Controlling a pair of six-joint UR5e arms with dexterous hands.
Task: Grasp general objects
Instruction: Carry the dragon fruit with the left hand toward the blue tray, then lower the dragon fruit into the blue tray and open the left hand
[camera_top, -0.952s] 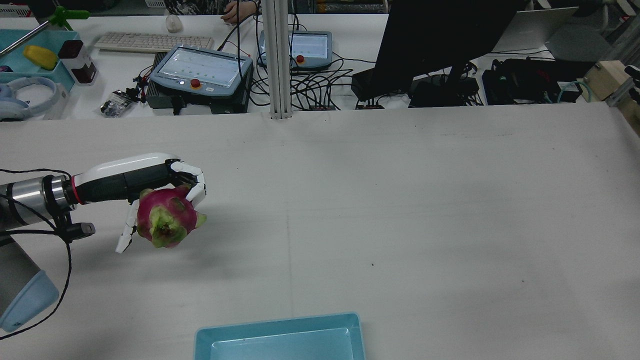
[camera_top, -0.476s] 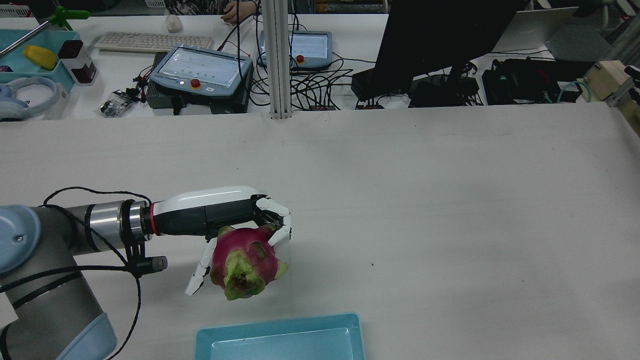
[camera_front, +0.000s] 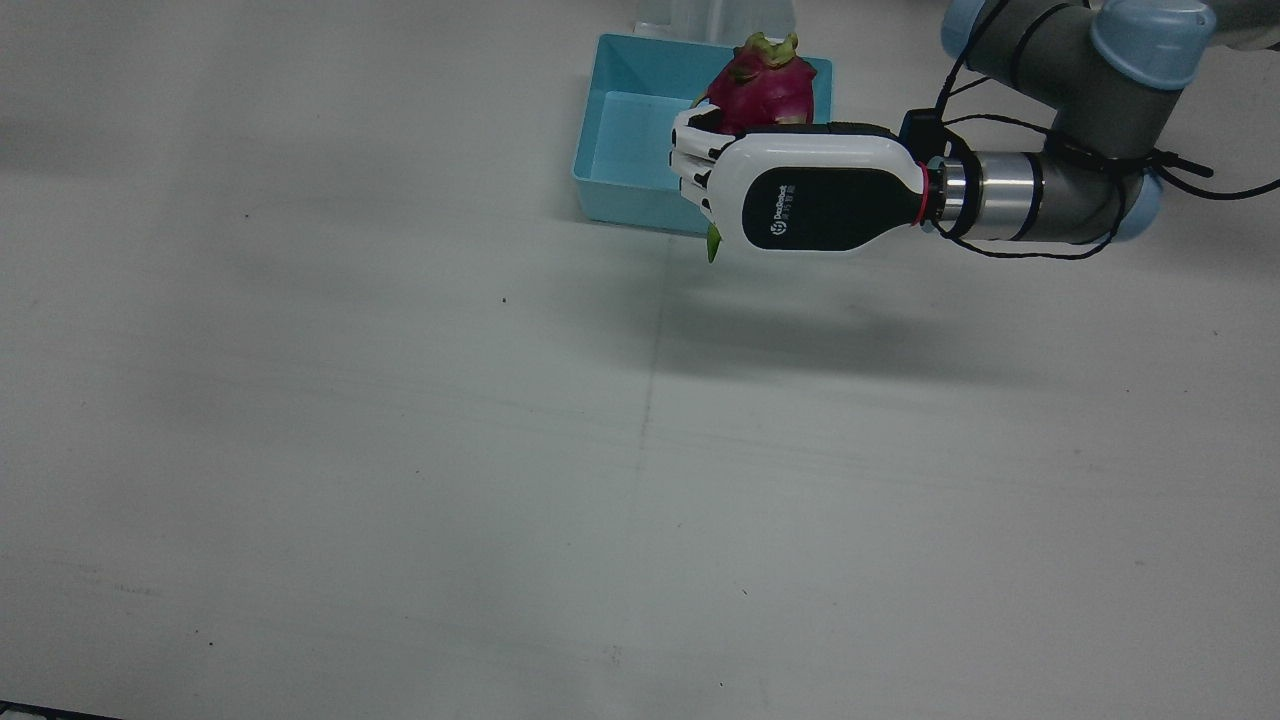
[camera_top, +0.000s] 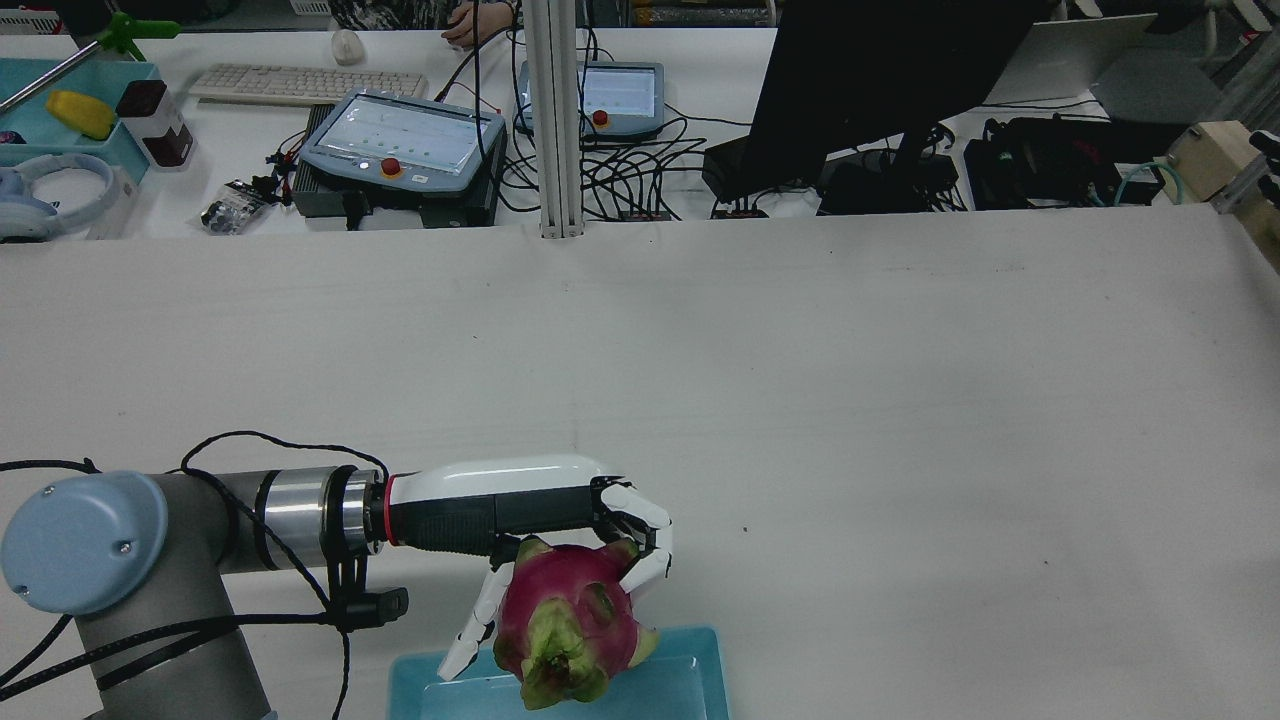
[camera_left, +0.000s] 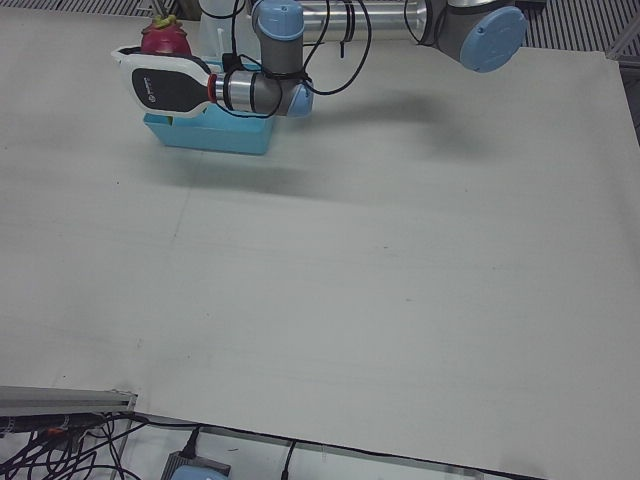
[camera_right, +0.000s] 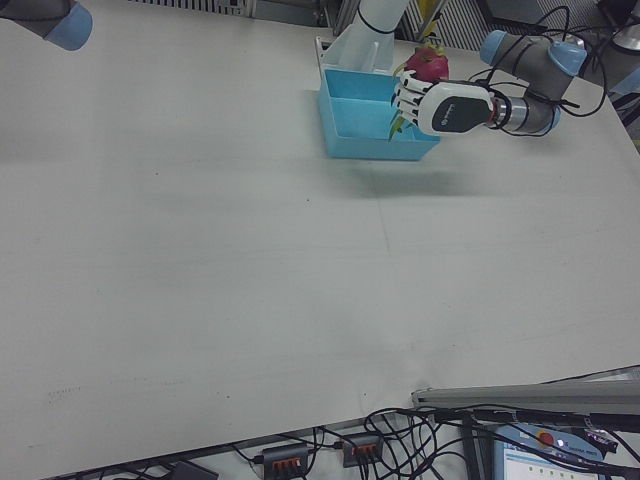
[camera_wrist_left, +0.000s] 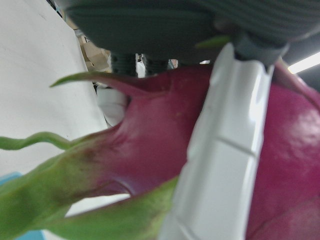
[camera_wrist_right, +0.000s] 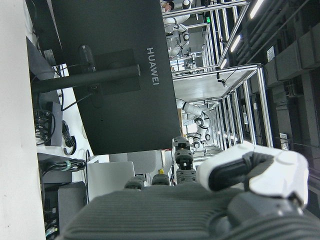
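Left hand (camera_top: 560, 530) grips the dragon fruit (camera_top: 565, 620), held above the blue bin (camera_front: 625, 150) at the surface's (camera_front: 400, 450) 6 o'clock edge. Right hand is open and empty.

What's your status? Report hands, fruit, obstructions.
Left hand shut on dragon fruit, held in the air above the blue bin. Right hand seen only by its own camera, away from the work, open and empty. Nothing in the way.

Below my left hand (camera_top: 540, 515), the dragon fruit (camera_top: 565, 620) hangs over the blue tray (camera_front: 620, 150), whose raised walls are the only obstacle nearby. Ahead of the fingers and out to the right, the white table (camera_top: 900, 400) lies bare and open. Behind the hand, its own arm (camera_top: 120, 570) blocks passage.
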